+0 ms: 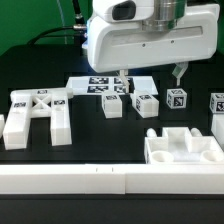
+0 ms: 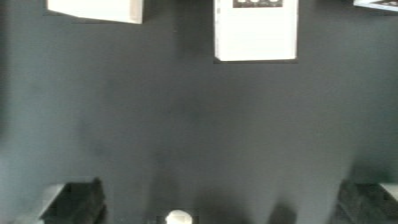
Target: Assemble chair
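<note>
The end effector (image 1: 150, 78) hangs wide open and empty above the matte black counter (image 1: 90, 135). The chair's chunky white parts lie apart: H-shaped piece (image 1: 35, 115) left, notched seat block (image 1: 180, 148) near right, tagged cubes (image 1: 146, 103) between.

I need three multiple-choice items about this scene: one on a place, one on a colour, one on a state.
1. Where does the H-shaped piece lie? A) the exterior view's left B) the exterior view's right C) out of view
2. The table is: A) white B) black C) red
3. The gripper is: A) shut on a leg B) open, empty C) shut, empty
Answers: 1 A, it sits left of the seat block. 2 B, the bare surface is black. 3 B, jaws stand apart, nothing between.
</note>
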`<state>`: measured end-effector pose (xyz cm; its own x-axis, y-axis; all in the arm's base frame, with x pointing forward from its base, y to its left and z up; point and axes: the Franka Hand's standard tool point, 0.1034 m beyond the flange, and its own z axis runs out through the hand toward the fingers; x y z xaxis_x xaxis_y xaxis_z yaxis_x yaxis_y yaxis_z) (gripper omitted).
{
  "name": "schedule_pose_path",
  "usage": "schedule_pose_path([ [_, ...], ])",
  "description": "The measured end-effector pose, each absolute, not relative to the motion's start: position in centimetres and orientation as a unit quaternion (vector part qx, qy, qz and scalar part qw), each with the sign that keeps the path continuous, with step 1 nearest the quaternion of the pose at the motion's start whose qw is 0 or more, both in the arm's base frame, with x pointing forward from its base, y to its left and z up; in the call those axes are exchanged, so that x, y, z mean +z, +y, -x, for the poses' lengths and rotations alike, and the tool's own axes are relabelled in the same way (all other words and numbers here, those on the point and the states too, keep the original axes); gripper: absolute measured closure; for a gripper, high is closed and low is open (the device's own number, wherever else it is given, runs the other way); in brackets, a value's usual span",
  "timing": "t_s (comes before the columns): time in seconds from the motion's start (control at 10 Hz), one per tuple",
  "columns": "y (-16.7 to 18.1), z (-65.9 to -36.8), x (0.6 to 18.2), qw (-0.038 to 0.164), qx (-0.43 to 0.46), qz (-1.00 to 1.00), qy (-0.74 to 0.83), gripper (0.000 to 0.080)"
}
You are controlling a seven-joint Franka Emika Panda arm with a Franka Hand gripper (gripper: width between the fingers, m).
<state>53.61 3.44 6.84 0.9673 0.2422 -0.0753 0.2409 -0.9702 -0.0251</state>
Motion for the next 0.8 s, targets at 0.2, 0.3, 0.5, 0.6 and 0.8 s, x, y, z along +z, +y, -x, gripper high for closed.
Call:
schedule_pose_path([
  [0.2, 3.8, -52.6, 6.6, 0.007, 0.084, 0.990, -0.111, 0.0151],
  [0.3, 4.3, -52.0, 5.9, -0.014, 0.126, 0.987, -0.103, 0.0151],
  [0.5, 4.1, -50.7, 5.4, -0.032, 0.184, 0.978, -0.090, 0.0151],
  [0.6, 3.8, -50.1, 5.3, -0.035, 0.229, 0.969, -0.087, 0.0151],
  [0.8, 3.9, -50.3, 5.1, -0.039, 0.278, 0.956, -0.086, 0.0151],
])
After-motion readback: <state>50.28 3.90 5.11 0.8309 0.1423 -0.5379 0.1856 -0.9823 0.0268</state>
